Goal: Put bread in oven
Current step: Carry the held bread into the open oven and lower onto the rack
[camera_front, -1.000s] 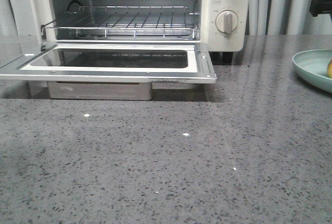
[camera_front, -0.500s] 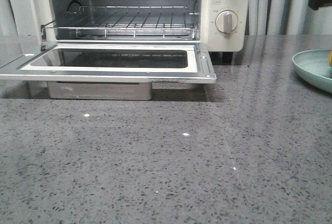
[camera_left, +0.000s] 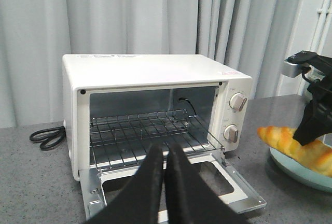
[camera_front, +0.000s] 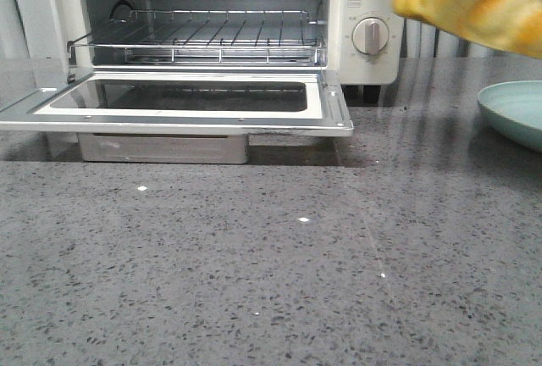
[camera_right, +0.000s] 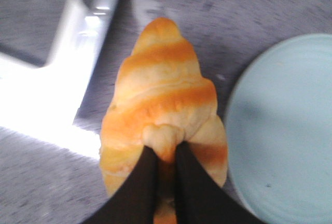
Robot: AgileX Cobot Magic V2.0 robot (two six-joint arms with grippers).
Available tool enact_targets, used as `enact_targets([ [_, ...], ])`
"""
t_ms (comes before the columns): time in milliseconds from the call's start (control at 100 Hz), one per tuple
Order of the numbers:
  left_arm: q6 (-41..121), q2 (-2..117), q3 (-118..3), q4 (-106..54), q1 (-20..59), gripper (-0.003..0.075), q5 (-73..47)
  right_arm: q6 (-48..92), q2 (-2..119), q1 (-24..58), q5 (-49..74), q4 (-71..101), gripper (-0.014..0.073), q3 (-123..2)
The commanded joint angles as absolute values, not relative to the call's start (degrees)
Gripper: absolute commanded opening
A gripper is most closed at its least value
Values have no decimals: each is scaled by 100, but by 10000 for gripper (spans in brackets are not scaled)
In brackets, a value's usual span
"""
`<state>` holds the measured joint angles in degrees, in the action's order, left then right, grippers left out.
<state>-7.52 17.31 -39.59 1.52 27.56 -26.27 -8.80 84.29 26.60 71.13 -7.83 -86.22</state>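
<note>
The bread [camera_front: 474, 6], a golden roll with orange-brown ridges, hangs in the air at the upper right of the front view, above and left of the plate. My right gripper [camera_right: 165, 151] is shut on the bread [camera_right: 163, 99], pinching a fold of it between black fingers. From the left wrist the bread [camera_left: 298, 149] shows over the plate, beside the oven. The cream-white oven [camera_front: 364, 10] stands at the back left with its glass door [camera_front: 178, 103] dropped flat and the wire rack [camera_front: 203, 36] bare. My left gripper [camera_left: 166, 154] is shut, holding nothing, in front of the oven [camera_left: 150, 73].
A pale green plate [camera_front: 517, 112] sits on the grey speckled counter [camera_front: 271, 264] at the right edge. The open door overhangs the counter at the left. The oven's black cord [camera_left: 46, 137] lies coiled beside it. Grey curtains hang behind.
The bread, earlier just a sliver on the plate at the right edge, now hangs in the air, up and to the left, in my right gripper. The oven has not moved.
</note>
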Motion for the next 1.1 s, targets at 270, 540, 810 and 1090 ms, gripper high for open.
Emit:
enact_targets([
  [270, -790, 1734, -4142, 0, 2736, -22, -2237, -134, 8525, 3849, 7286, -869, -75, -9697],
  [540, -790, 1734, -4142, 0, 2736, -22, -2271, 513, 9326, 3999, 7141, -869, -75, -10707],
  [810, -790, 1734, -4142, 49, 2736, -22, -2405, 1037, 9980, 3999, 6350, -869, -75, -11266],
  [1090, -790, 1734, -4142, 49, 2736, -22, -2479, 1050, 10498, 3999, 5540, -1421, -75, -11532],
])
